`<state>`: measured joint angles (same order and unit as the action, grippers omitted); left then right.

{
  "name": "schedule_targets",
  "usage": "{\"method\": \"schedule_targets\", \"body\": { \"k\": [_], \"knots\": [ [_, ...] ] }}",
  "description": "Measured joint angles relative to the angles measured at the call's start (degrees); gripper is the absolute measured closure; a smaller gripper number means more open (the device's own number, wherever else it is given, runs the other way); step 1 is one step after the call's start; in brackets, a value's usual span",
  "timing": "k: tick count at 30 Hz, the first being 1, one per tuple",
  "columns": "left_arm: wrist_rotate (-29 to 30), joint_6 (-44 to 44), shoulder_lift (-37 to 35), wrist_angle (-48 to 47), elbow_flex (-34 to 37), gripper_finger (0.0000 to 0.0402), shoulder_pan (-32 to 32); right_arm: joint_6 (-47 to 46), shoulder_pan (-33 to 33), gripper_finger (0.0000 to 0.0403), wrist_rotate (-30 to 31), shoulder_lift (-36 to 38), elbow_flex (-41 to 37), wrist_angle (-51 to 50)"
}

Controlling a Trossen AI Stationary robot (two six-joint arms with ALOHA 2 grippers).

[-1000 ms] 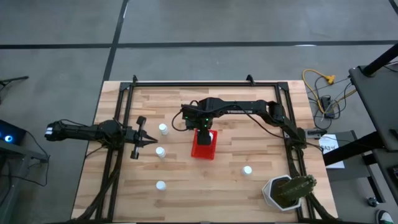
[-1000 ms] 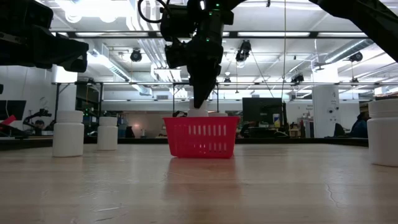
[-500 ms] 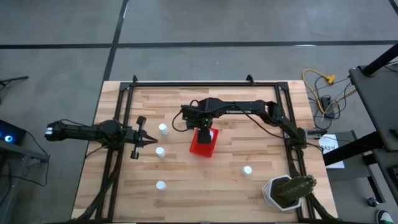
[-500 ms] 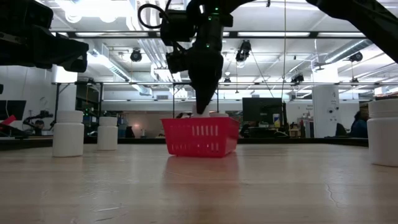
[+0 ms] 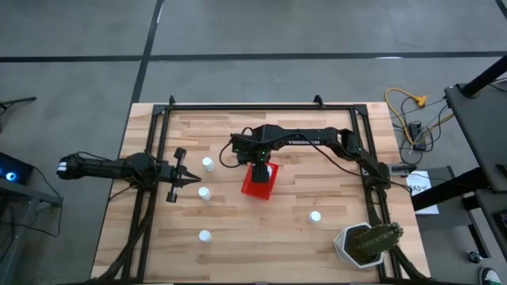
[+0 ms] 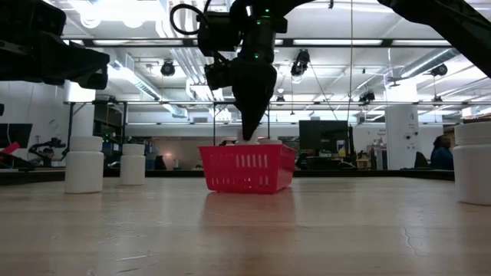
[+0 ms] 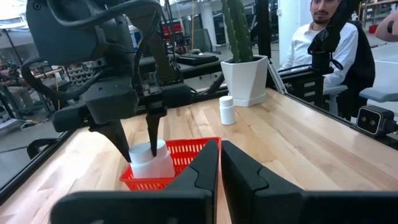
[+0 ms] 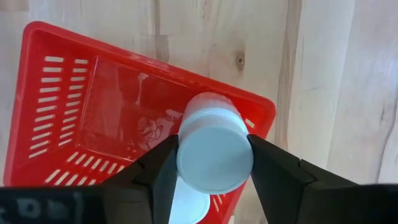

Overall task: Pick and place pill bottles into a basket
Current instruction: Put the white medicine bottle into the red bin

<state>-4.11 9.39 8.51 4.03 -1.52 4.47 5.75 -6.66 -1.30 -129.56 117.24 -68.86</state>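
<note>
The red basket [image 5: 259, 181] stands mid-table and also shows in the low view [image 6: 247, 169]. My right gripper [image 8: 214, 163] hangs over it, shut on a white pill bottle [image 8: 214, 149] at the basket's corner. Another bottle [image 8: 186, 210] lies in the basket under it. Several bottles stand upright on the table: two [image 5: 207, 164] [image 5: 204, 192] near my left gripper, one [image 5: 205, 235] nearer the front, one [image 5: 315, 216] at the right. My left gripper [image 5: 196, 181] waits shut and empty left of the basket. My right gripper pinches the bottle by its cap and neck [image 8: 186, 134] between its two fingers [image 8: 163, 163], one on each side. The fingers come from above, pointing down. The bottle hangs below them, its lower part inside the basket [image 7: 151, 163]; whether it rests on the floor is hidden.
A white pot with a green plant [image 5: 364, 244] stands at the near right corner. Black frame rails [image 5: 150, 198] run along the table's left, right and far sides. A seated person [image 7: 323, 43] shows beyond the table in the left wrist view.
My right gripper has gone down a little with the bottle into the basket. The basket has shifted slightly and now sits a little turned in the low view.
</note>
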Motion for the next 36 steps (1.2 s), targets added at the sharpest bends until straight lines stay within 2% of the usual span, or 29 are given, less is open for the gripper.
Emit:
{"method": "schedule_targets", "body": {
  "k": [5, 11, 21, 36],
  "knots": [
    [0.0, 0.0, 0.0, 0.0, 0.0, 0.04, 0.0, -0.1, 0.0, 0.0219, 0.5, 0.0, 0.0, -0.6],
    [0.0, 0.0, 0.0, 0.0, 0.0, 0.04, 0.0, -0.5, 0.0, 0.0217, 4.5, 0.0, 0.0, -1.9],
    [0.0, 0.0, 0.0, 0.0, 0.0, 0.04, 0.0, 0.7, 0.0, 0.0211, 4.5, 0.3, 0.5, -1.9],
    [0.0, 0.0, 0.0, 0.0, 0.0, 0.04, 0.0, 1.8, 0.1, 0.0211, 3.2, 4.6, 0.5, -5.2]
  ]
}}
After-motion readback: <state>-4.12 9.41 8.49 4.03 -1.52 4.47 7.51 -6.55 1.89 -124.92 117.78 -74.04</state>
